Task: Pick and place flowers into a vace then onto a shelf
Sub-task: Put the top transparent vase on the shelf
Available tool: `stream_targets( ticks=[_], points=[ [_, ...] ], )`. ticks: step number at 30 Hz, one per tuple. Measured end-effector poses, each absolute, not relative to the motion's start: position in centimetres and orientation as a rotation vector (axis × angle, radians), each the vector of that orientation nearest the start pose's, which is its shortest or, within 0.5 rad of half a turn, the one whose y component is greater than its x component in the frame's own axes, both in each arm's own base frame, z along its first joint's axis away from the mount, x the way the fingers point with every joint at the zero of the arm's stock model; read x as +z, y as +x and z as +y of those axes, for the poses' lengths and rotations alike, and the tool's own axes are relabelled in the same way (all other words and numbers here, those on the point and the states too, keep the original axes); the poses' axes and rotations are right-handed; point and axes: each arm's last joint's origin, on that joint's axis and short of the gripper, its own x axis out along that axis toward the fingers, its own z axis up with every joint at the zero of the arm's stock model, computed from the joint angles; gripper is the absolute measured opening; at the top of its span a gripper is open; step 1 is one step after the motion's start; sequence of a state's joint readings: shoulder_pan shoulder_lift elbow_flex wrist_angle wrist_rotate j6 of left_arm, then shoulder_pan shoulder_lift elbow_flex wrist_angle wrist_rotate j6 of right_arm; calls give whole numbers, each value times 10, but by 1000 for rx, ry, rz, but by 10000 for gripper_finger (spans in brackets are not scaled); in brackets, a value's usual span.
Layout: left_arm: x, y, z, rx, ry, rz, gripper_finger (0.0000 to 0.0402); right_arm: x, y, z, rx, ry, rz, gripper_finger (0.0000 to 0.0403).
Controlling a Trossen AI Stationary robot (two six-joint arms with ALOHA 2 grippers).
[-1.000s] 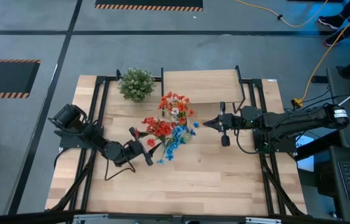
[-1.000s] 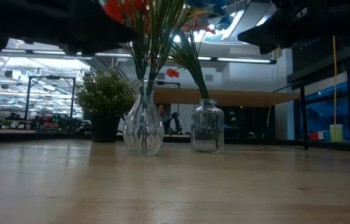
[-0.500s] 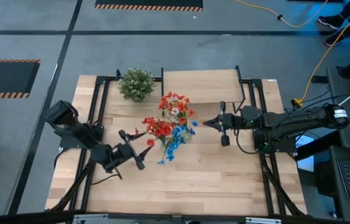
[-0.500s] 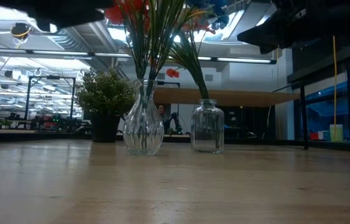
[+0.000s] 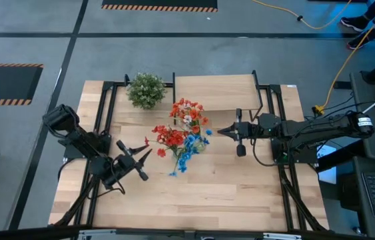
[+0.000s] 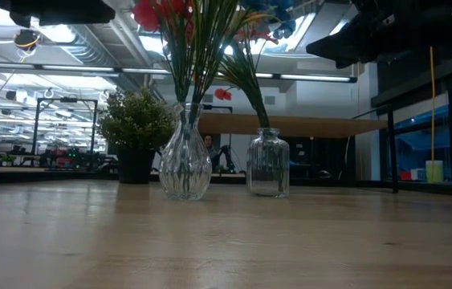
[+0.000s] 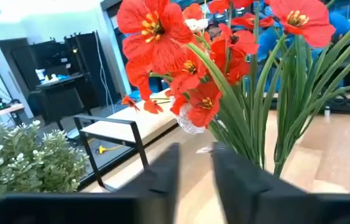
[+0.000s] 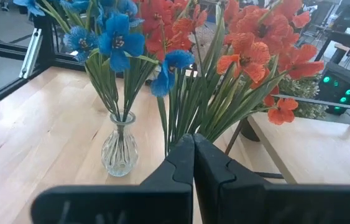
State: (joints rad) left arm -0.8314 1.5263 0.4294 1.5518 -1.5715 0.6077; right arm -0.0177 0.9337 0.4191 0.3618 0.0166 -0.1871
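Red-orange flowers (image 5: 170, 137) and blue flowers (image 5: 190, 150) stand by their stems in glass vases at the table's middle. A ribbed vase (image 6: 185, 160) and a jar vase (image 6: 267, 163) show in the low view. Another red-orange and pale spray (image 5: 187, 113) stands by the shelf's (image 5: 227, 90) near left corner. My left gripper (image 5: 140, 163) is open and empty, left of the red flowers (image 7: 181, 56), which fill its wrist view past the gap (image 7: 194, 163). My right gripper (image 5: 222, 132) is shut and empty, raised to the right of the flowers; it also shows in its wrist view (image 8: 193, 144).
A bushy green-white potted plant (image 5: 146, 90) stands at the far left beside the shelf. Black frame rails (image 5: 107, 113) run along both sides of the table. Bare tabletop (image 5: 207, 190) lies along the near edge.
My left gripper has drawn back from the red flowers toward the table's left edge, closing partway. The flowers and vases have kept their places.
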Motion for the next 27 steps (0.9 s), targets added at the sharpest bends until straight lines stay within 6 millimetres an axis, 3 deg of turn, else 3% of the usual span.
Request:
stream_targets(
  ticks=[3, 13, 17, 27],
  points=[
    [206, 179, -154, 739, 134, 52, 16, 233, 201, -4, -20, -193, 156, 4],
    [206, 179, -154, 738, 101, 39, 2, 228, 200, -4, -15, -181, 205, 17],
    [207, 179, -154, 738, 102, 40, 2, 227, 200, -3, 2, -156, 213, 73],
    [213, 177, -151, 738, 74, 29, 2, 233, 202, -5, -34, -161, 275, 269]
  ],
)
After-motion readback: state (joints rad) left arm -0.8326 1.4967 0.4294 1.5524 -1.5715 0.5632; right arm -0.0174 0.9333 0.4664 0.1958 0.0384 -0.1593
